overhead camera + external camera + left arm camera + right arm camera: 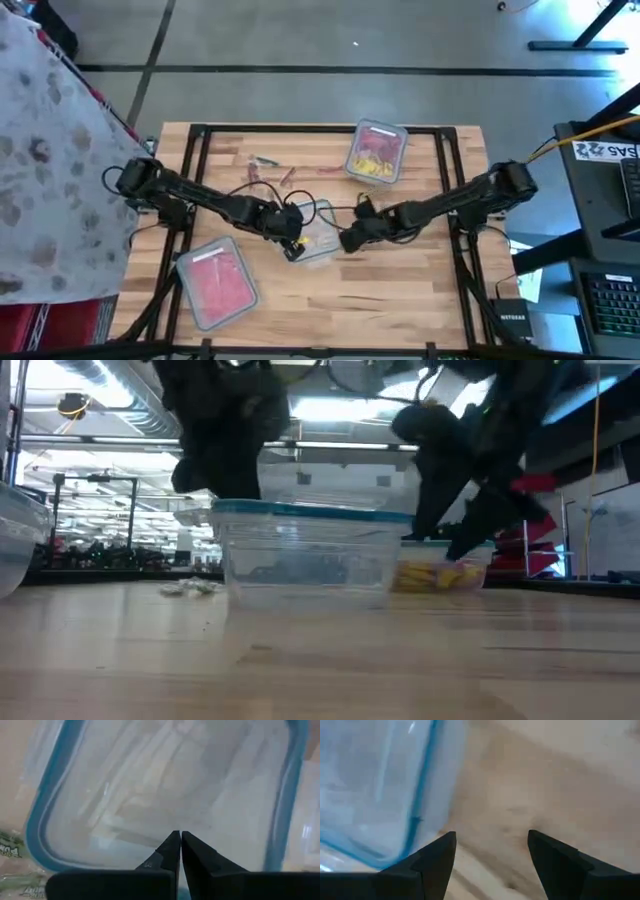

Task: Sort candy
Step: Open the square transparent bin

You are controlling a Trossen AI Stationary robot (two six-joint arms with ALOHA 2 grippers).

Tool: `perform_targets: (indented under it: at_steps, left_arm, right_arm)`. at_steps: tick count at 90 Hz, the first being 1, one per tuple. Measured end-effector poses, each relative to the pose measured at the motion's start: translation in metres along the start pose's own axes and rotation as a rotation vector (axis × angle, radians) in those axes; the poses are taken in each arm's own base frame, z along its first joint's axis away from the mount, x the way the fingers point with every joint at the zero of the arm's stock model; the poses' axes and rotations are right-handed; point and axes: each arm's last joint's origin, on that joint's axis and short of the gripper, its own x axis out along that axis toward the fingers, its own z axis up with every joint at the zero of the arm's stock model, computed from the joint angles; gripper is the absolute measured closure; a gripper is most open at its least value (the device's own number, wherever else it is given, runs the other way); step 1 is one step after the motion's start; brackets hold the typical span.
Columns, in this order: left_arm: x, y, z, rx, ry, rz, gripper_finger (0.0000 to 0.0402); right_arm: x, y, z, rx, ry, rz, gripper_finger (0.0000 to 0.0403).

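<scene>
High view: the left gripper (291, 236) and the right gripper (349, 238) converge on a clear rectangular plastic container with a blue-edged lid (318, 243) at the table centre, the left at its 9 o'clock edge, the right at its 3 o'clock edge. A clear container of yellow and red wrapped candy (375, 153) sits toward 1 o'clock from centre; a clear container of pink-red candy (217, 282) sits toward 7 o'clock. A few loose wrapped candy pieces (270, 172) lie on the light wooden table (400, 300) toward 11 o'clock.

Low view: the centre container stands flat with its lid seated. The loose pieces show as a small silvery heap (190, 587) at its 9 o'clock side; the yellow candy (440, 574) shows behind at 3 o'clock.

Left wrist view: the fingers (167, 852) are pressed together with nothing visible between them, directly over the lid (165, 785).

Right wrist view: the fingers (440, 852) stand wide apart over bare wood, the container's edge (420, 795) just beside one finger.

Handling judgement: each candy piece is light, small and slippery in its foil wrapper, and likely to skid or crumple. Take hold across the body with the fingertips low to the table, not by the twisted ends.
</scene>
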Motion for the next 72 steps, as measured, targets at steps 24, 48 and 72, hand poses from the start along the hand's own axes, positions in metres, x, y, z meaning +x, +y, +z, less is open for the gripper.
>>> perform_targets:
  at_steps: [24, 48, 72]
  left_arm:
    - [0.014, 0.005, 0.004, 0.06, -0.104, 0.072, 0.0402]
    - [-0.011, -0.002, 0.02, 0.092, -0.158, 0.016, 0.0402]
    - [-0.039, -0.017, 0.024, 0.116, -0.172, 0.007, 0.0402]
  right_arm:
    - [0.019, 0.03, -0.024, -0.078, 0.102, 0.281, 0.0166]
    - [0.002, 0.042, -0.047, -0.185, 0.133, 0.37, 0.0166]
    - [-0.014, 0.031, -0.046, -0.198, 0.151, 0.273, 0.0166]
